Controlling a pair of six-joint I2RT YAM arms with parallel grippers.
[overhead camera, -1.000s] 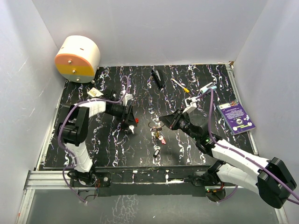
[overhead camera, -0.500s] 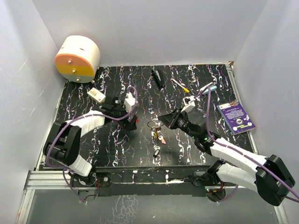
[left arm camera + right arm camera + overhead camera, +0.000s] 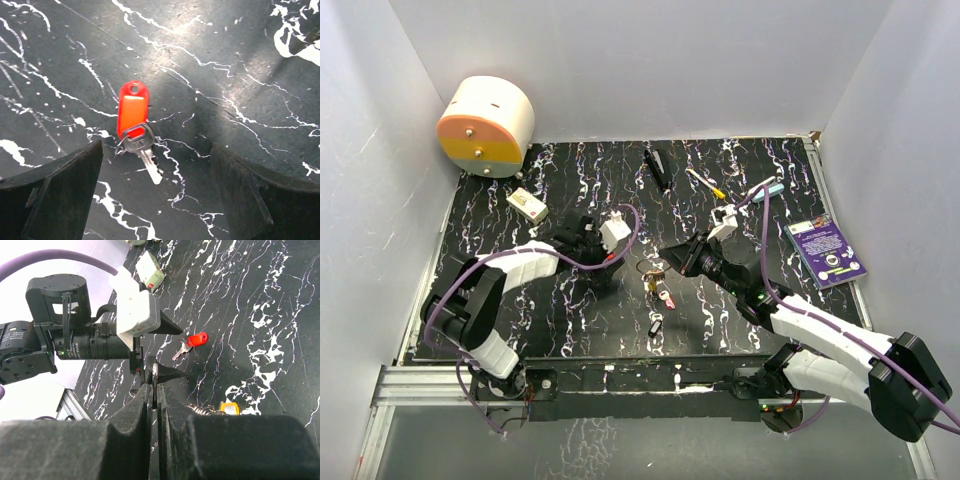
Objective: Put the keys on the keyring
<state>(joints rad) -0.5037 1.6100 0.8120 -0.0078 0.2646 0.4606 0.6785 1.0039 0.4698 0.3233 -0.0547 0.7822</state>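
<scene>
- The table, black with white veins, carries it all, and the action sits mid-table between the two arms.
- Here's the left claw, low over the table with its fingers spread wide, one on each side of the red-tagged key. It holds nothing, and I'd say it is lined up to close on that key.
- Now the right claw, pinched tight. A thin silver edge shows between its pads, which I read as the keyring, presented toward the left arm for threading.
- The keyring sits just off the right claw's tip, near the left claw.
- The red-tagged key lies flat on its own small loop, clear of both fingers.
- The yellow key and the pink key bunch just below the keyring; I cannot tell whether they are threaded.
- The black key lies loose, nearer the arm bases.
</scene>
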